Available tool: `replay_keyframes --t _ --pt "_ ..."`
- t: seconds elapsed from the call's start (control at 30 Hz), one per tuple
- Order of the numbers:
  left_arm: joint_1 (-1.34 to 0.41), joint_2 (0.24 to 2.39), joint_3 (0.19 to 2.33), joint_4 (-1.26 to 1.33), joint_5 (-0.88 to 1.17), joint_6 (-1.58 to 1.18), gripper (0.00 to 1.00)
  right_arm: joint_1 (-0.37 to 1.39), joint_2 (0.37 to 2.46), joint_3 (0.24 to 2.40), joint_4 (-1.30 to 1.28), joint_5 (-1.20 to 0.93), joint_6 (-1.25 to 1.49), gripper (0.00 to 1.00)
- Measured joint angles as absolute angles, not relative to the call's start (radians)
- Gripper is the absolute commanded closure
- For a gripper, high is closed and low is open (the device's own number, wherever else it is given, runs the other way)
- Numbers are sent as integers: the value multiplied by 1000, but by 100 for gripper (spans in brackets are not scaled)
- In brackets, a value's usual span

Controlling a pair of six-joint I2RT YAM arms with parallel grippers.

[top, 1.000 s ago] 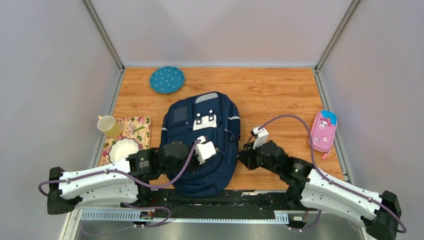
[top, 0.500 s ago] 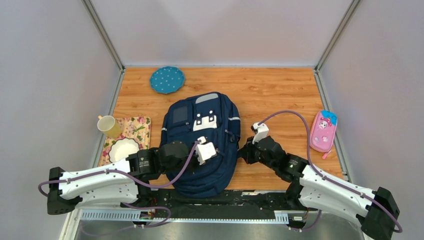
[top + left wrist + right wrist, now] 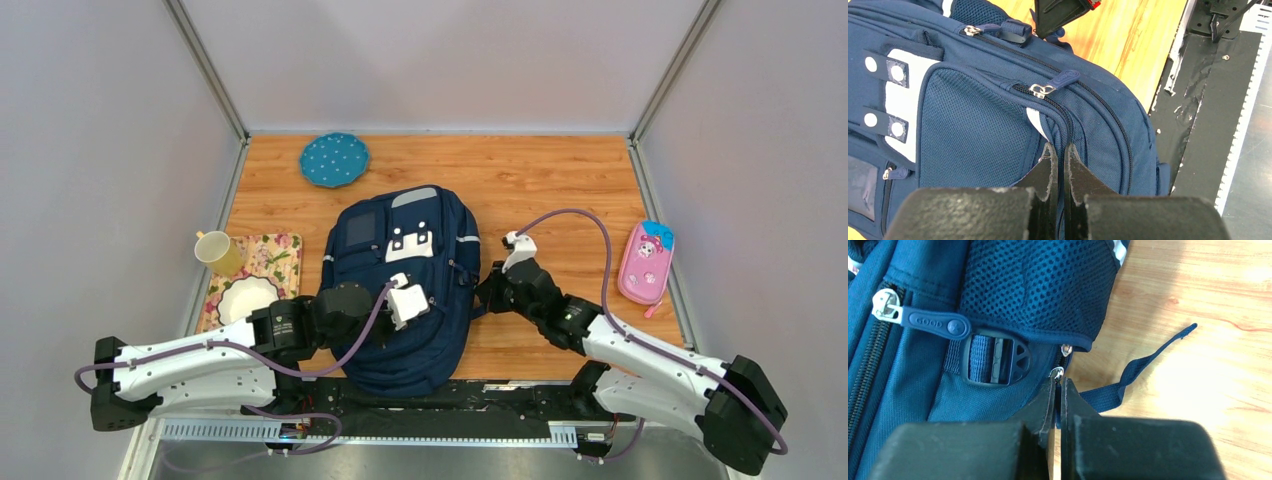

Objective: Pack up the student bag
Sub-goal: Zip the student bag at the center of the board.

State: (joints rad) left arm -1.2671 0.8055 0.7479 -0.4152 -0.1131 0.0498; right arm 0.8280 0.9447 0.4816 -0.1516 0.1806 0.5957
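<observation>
The student bag (image 3: 440,335), navy blue with a white patch (image 3: 410,243), lies flat in the middle of the wooden table. My left gripper (image 3: 1060,150) is shut, its tips resting on the bag's front along a zip line (image 3: 1068,125); I cannot tell whether fabric is pinched. A zip slider with a blue tab (image 3: 1048,87) lies just ahead of it. My right gripper (image 3: 1058,382) is at the bag's right side (image 3: 472,290), shut on a blue zip pull, whose silver slider (image 3: 1056,373) sits at the fingertips. A black buckle (image 3: 993,360) and a loose strap (image 3: 1148,360) lie beside it.
A pink pencil case (image 3: 645,262) lies at the right wall. A teal dotted plate (image 3: 334,159) sits at the back. A yellow mug (image 3: 217,252) and white bowl (image 3: 246,297) rest on a floral mat (image 3: 275,255) at the left. A black rail (image 3: 1208,100) edges the table.
The right arm has moved a little toward the back of the table, its gripper still at the bag's right side. The left arm has barely moved.
</observation>
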Motion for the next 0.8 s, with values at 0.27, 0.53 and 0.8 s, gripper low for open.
replay_keyframes --t 0.27,0.53,0.8 --pt "-1268 796 741 -415 -134 39 100 778 962 484 -134 127 614 93" --pt "-1269 792 735 -415 -145 31 100 759 959 482 -121 -14 649 70" --pt "-1270 791 731 -414 -145 28 100 759 937 448 -144 -38 662 64"
